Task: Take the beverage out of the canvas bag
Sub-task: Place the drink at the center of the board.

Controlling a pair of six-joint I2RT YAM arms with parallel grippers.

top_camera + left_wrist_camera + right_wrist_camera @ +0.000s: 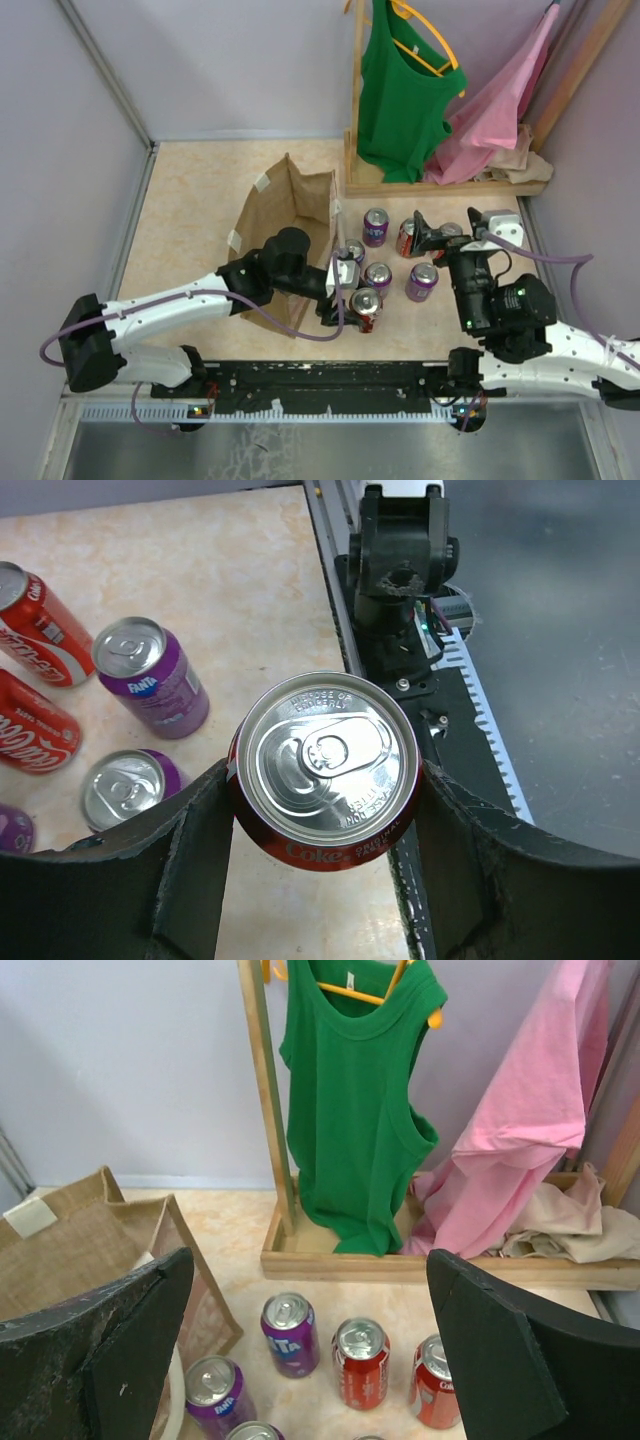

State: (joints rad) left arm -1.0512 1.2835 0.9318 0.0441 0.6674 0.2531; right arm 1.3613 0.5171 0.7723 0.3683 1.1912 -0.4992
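Gripped a red Coke can (325, 770) in the left end effector (352, 297), fingers pressed to both its sides. Showed the silver lid and tab best in the left wrist view. Held the can upright outside the bag (285, 215), just beside its right wall, clear of the table (190, 200). Showed the tan bag open-mouthed, with pale strap patches, best from above. Had the right end effector (425, 235) released, jaws wide, near loose cans (290, 1335). Caught the green top (350, 1090) and pink cloth (520, 1130) close up only in the right wrist view
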